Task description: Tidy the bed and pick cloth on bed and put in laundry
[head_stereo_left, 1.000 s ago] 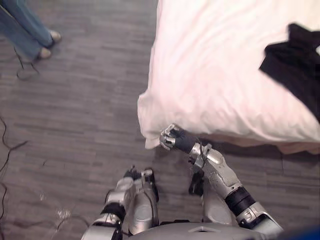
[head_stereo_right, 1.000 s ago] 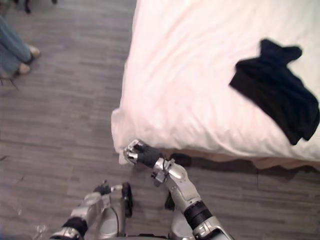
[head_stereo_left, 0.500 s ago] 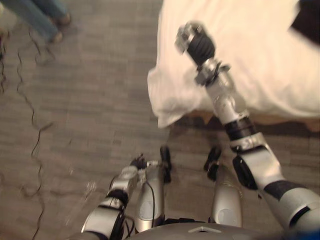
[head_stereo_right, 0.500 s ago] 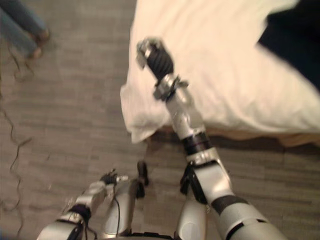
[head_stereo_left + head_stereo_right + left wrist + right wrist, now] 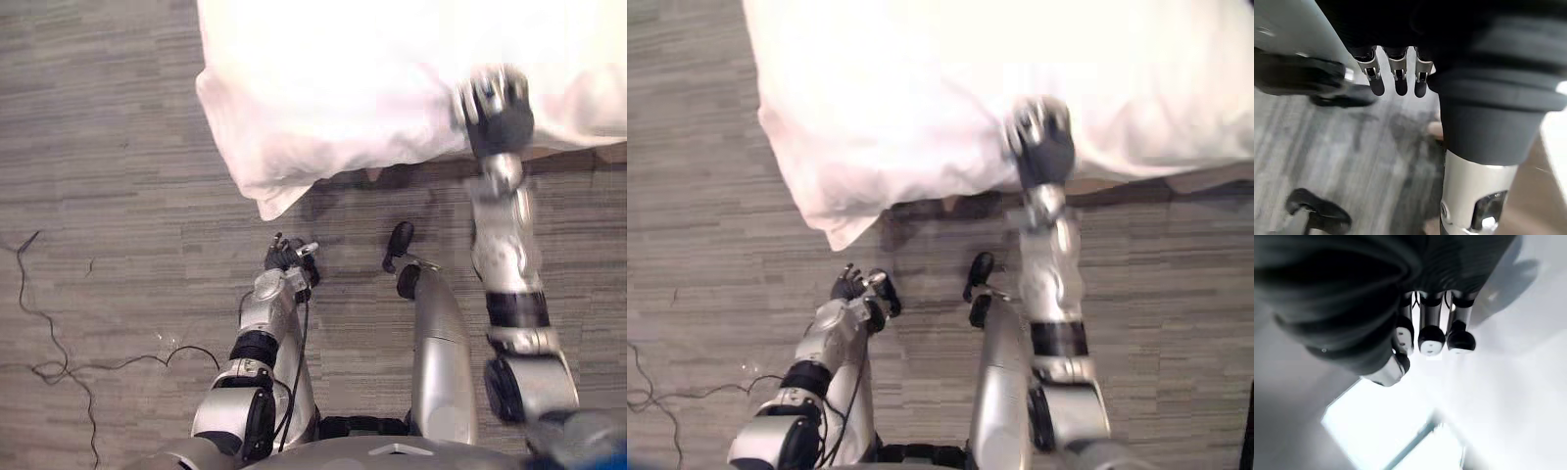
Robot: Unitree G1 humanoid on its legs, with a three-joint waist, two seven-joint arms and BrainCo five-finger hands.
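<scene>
We see the bed cover (image 5: 333, 88) as soft white cloth, matt and gently creased, the floor (image 5: 108, 196) as grey wood-grain planks with a dull streaky finish, and the left hand (image 5: 286, 257) as shiny silver metal fingers (image 5: 1395, 66) under a matt dark ribbed cover.

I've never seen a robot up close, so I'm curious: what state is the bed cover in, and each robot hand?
white bed cover, spread on the bed, one corner drooping over the edge toward the floor.
right robot hand, up at the bed's edge, fingers curled, holding nothing.
left robot hand, in front of the left leg, well above the floor, fingers relaxed, empty.
</scene>
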